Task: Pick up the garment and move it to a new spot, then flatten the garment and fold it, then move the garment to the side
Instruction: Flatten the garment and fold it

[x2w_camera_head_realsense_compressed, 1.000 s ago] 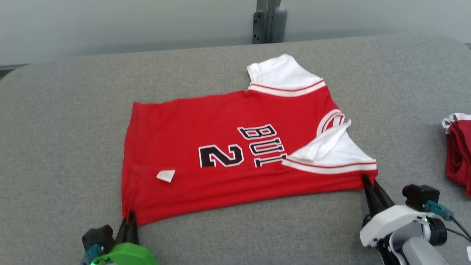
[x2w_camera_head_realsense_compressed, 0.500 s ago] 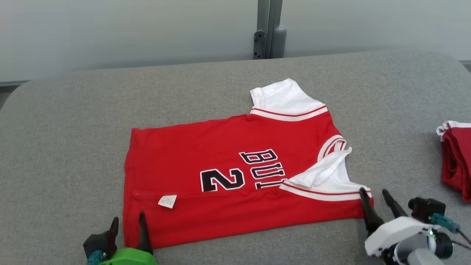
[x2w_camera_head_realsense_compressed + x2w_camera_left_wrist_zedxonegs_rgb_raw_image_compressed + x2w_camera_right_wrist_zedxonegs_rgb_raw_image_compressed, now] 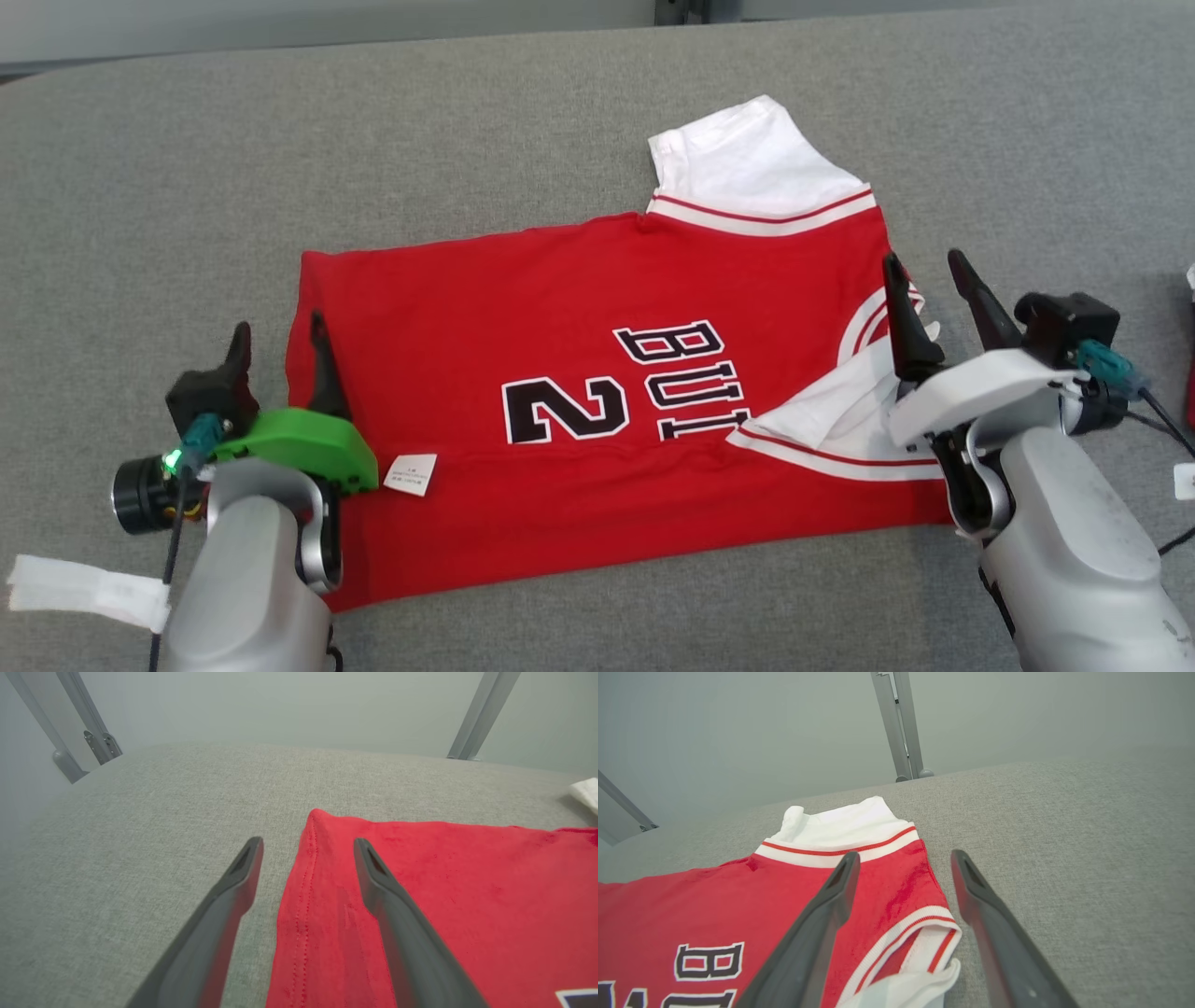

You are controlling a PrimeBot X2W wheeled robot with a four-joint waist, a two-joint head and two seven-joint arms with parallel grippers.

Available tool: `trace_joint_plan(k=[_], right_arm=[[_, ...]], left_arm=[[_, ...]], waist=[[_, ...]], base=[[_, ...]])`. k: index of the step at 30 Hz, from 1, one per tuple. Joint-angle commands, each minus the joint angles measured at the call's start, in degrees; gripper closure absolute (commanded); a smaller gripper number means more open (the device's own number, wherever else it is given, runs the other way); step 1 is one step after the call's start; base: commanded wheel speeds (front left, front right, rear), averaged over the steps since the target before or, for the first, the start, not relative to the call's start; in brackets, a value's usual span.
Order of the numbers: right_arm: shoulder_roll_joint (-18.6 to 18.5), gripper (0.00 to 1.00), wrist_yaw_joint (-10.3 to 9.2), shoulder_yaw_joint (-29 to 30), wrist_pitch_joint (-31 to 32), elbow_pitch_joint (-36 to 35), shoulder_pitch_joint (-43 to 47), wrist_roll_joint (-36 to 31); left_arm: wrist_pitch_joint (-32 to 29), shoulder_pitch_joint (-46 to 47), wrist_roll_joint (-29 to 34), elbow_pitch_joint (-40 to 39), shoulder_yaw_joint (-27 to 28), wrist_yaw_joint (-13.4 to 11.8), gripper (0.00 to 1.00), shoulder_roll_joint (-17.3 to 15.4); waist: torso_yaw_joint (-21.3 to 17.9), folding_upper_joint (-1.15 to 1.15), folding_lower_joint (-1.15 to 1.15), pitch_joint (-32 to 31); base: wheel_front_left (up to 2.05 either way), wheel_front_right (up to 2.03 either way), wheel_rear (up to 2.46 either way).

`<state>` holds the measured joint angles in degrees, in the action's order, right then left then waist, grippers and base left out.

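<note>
Both tools have let go of the jersey's (image 3: 560, 308) near edge. The left tool (image 3: 280, 325) now stands with jaws wide astride the hem (image 3: 303, 891), one finger over the red cloth and one over the counter (image 3: 187, 140). The right tool (image 3: 924, 259), equally wide open and empty, hangs over the collar end. The head camera has tipped down too.

The jersey lies flat mid-counter, its near strip turned over. The near sleeve (image 3: 831, 411) is rumpled across the chest, and folding now would likely press that crease in. A finger closing low at the hem might catch one layer only and drag the cloth askew.

Nothing here serves as a container; the jersey rests straight on the counter.
</note>
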<state>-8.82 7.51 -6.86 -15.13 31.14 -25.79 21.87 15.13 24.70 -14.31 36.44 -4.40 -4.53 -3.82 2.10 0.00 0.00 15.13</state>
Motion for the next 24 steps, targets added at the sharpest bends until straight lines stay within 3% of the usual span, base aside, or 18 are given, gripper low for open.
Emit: trace_joint_plan(k=[1,10,20,23,24], right_arm=[[0.05,0.0,-0.04,-0.5,0.01,0.44,-1.93,-0.54],[-0.34,0.0,-0.03,-5.98,0.78,3.02,-11.99,-0.83],[-2.68,0.0,-0.03,-10.06,2.88,6.12,-20.44,-0.79],[-3.21,0.0,-0.03,-11.03,4.66,8.4,-23.69,-0.67],[-3.39,0.0,-0.03,-11.34,5.35,9.29,-24.82,-0.66]], left_arm=[[-0.02,2.87,-0.6,0.92,0.65,0.36,0.0,-0.25],[-0.21,13.34,0.93,13.16,-0.43,1.14,0.0,-2.53],[-0.12,18.34,0.9,18.26,-2.22,3.59,0.02,-1.08],[-0.15,19.24,1.66,19.65,-3.32,4.09,1.0,-0.75],[-0.16,19.58,1.76,20.11,-3.67,4.36,1.0,-0.63]], waist=[[-0.11,0.0,0.0,3.37],[-0.79,0.0,0.0,7.93],[0.61,0.0,0.0,10.81],[1.46,0.0,0.0,11.38],[1.77,0.0,0.0,11.61]], base=[[0.0,0.0,0.0],[0.0,0.0,0.0],[0.0,0.0,0.0],[0.0,0.0,0.0],[0.0,0.0,0.0]])
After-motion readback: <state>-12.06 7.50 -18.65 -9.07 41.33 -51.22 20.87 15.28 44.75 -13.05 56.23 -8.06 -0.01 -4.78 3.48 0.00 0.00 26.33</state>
